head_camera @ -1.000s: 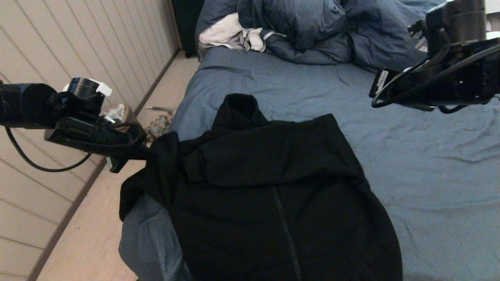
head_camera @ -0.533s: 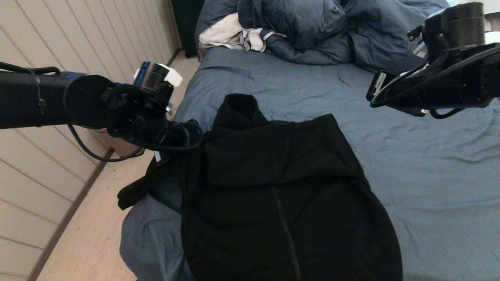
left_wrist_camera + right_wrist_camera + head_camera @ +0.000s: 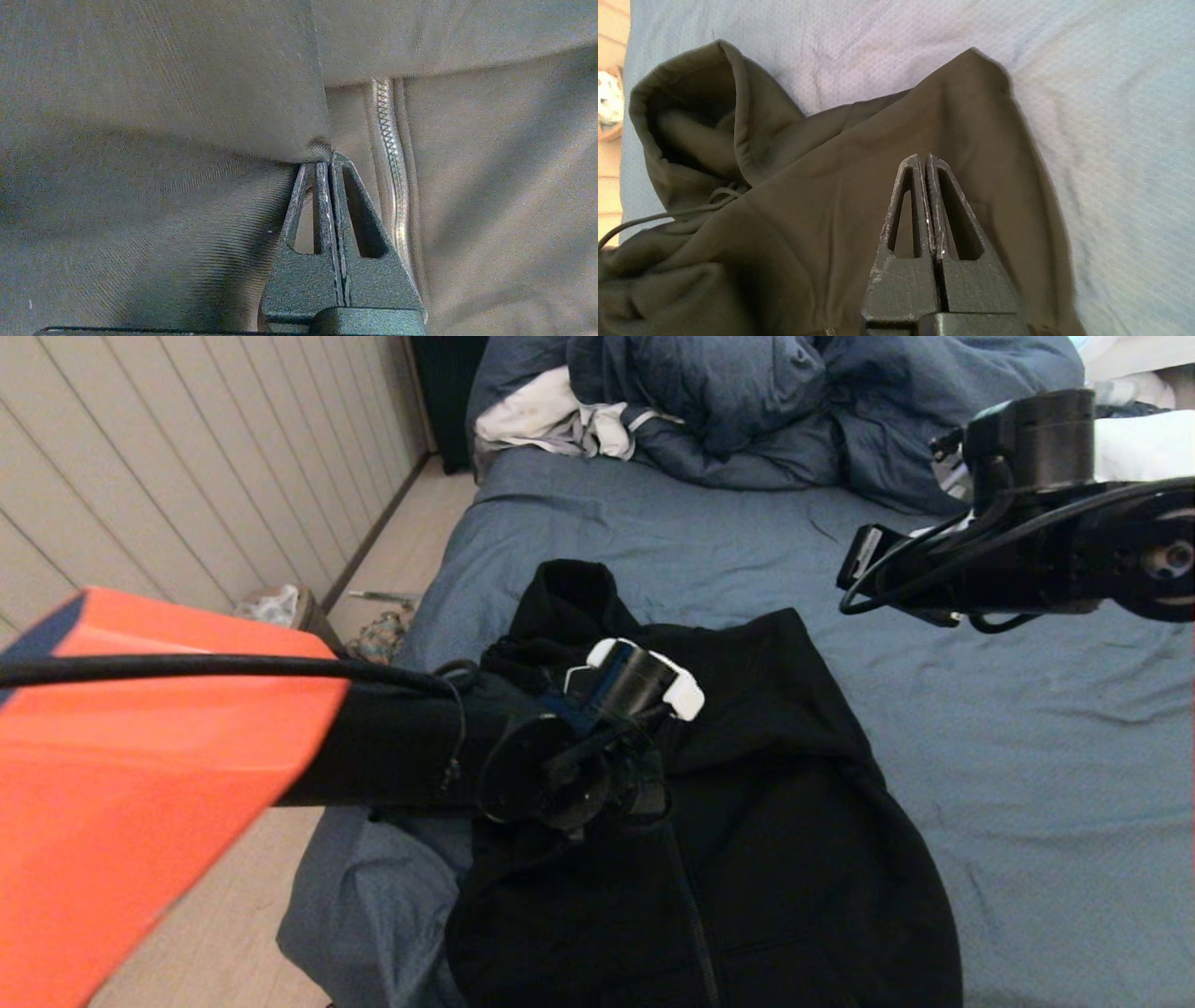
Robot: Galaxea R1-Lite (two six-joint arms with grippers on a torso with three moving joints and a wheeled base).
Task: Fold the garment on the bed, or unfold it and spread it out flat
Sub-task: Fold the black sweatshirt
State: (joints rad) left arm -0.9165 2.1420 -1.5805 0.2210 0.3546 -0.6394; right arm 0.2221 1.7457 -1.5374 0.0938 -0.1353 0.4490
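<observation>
From the head view I have the garment lying on the bed, my left gripper over its chest, my right gripper raised beyond it. Left wrist view: my fingers are pinched on a fold edge just beside the zipper; the fabric looks thick, soft and floppy, so hems seem the best hold. Right wrist view: my fingers are pressed together, holding nothing, above the shoulder

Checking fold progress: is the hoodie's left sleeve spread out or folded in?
Folded in. The left pincer, shut on a fold of the sleeve, holds it over the garment beside the zipper.
</observation>
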